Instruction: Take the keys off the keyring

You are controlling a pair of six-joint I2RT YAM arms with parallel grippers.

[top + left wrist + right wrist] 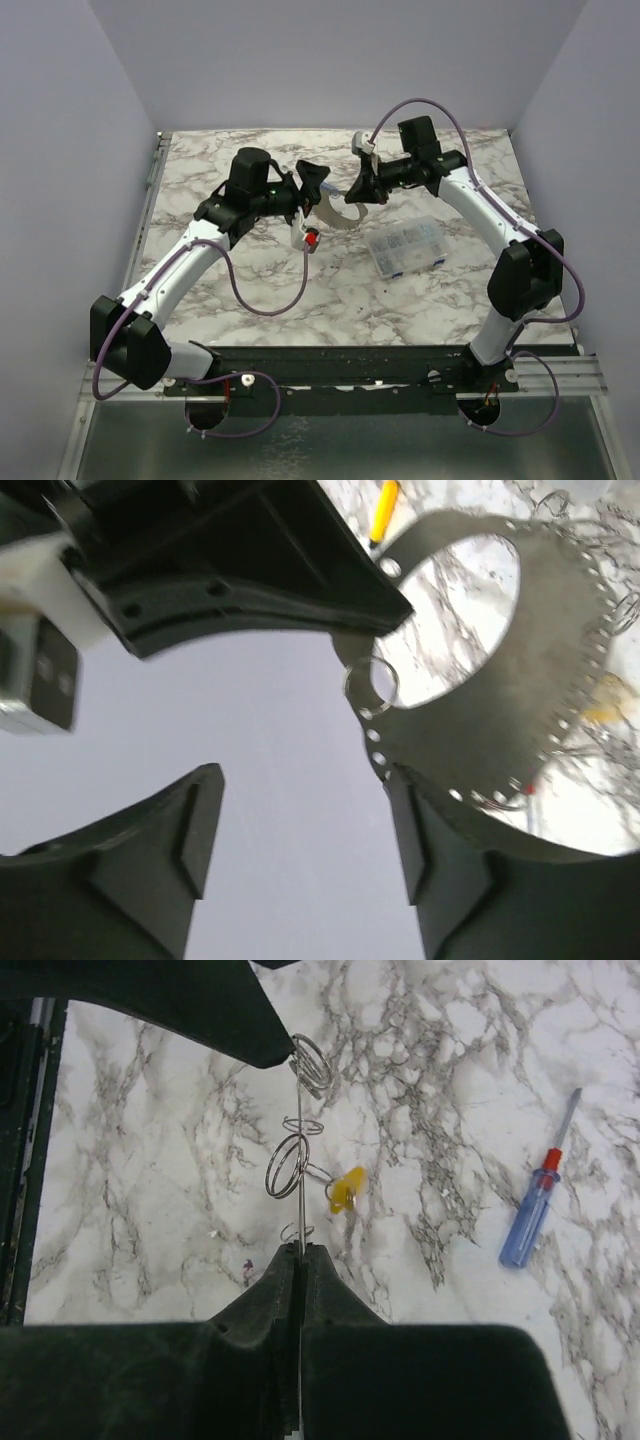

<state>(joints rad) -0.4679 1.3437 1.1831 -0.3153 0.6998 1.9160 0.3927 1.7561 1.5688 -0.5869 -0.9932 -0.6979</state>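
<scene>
The keyring [336, 216], a wide flat grey metal hoop with small holes along its band, hangs above the table between my two grippers. My right gripper [300, 1250] is shut on the hoop's edge, seen edge-on in the right wrist view. A tiny yellow key [346, 1190] hangs from a small wire ring [287, 1165] on the hoop. My left gripper [300, 780] is open. Its right finger [450, 870] lies against the hoop's band [560, 680], with nothing between its jaws. In the top view the left gripper [312, 184] and right gripper [358, 192] almost meet.
A clear plastic compartment box [405, 246] lies on the marble table [250, 290] right of the grippers. A slim blue-and-red screwdriver [535, 1210] lies on the table under the right gripper. Grey walls stand on three sides.
</scene>
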